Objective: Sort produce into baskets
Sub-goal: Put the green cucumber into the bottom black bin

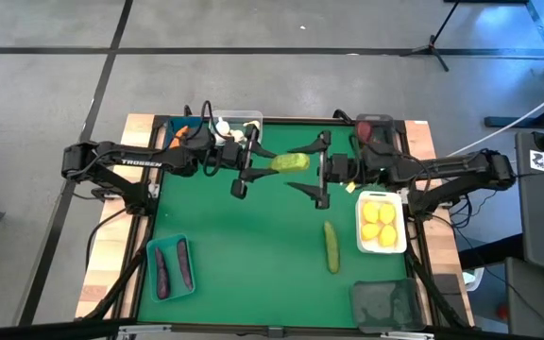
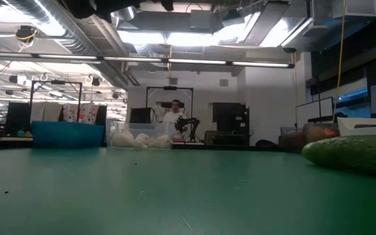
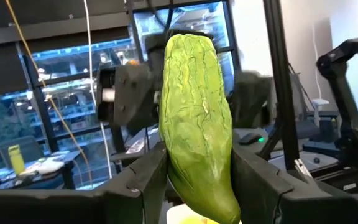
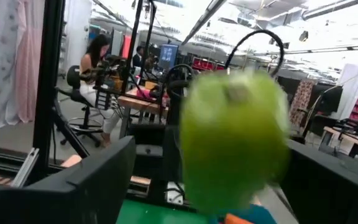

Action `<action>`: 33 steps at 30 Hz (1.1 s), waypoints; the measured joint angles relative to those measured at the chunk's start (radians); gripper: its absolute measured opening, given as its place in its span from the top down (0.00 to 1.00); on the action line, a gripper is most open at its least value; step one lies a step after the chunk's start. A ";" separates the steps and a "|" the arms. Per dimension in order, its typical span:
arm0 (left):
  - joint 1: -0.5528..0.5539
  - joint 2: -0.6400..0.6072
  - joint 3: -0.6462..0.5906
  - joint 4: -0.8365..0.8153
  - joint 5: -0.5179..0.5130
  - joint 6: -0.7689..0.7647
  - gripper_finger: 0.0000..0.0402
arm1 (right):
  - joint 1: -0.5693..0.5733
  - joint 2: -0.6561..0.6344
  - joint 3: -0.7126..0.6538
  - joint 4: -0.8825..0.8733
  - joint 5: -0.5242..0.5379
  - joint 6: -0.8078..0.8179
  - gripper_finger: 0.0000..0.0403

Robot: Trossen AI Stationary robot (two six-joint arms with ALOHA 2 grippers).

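Left gripper (image 1: 249, 162) pinches a bumpy, ridged green bitter melon mid-table; right gripper (image 1: 312, 172) faces it, fingers spread wide, gripping nothing.

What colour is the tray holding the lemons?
White. The tray with the yellow lemons shows best in the high view.

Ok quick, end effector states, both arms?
Left end effector: closed on the green bitter melon, held above the table.
Right end effector: open, fingers either side of that bitter melon, not gripping.
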State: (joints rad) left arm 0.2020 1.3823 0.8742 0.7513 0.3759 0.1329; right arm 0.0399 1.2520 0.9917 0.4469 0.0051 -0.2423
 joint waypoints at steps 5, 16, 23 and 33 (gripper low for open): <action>0.005 0.001 0.000 -0.008 0.000 -0.002 0.62 | 0.000 0.047 0.056 -0.007 0.001 -0.029 0.11; 0.009 0.001 0.000 -0.010 0.002 0.011 0.62 | 0.000 0.035 0.063 -0.052 0.002 -0.028 0.23; 0.010 0.001 0.000 -0.011 0.008 0.008 0.62 | -0.001 0.034 0.063 -0.052 0.011 -0.027 0.51; 0.011 0.001 0.000 -0.015 0.003 -0.022 0.62 | -0.001 0.033 0.063 -0.053 0.035 -0.003 0.66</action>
State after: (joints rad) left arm 0.2131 1.3830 0.8742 0.7364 0.3790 0.1108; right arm 0.0391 1.2854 1.0542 0.3935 0.0401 -0.2451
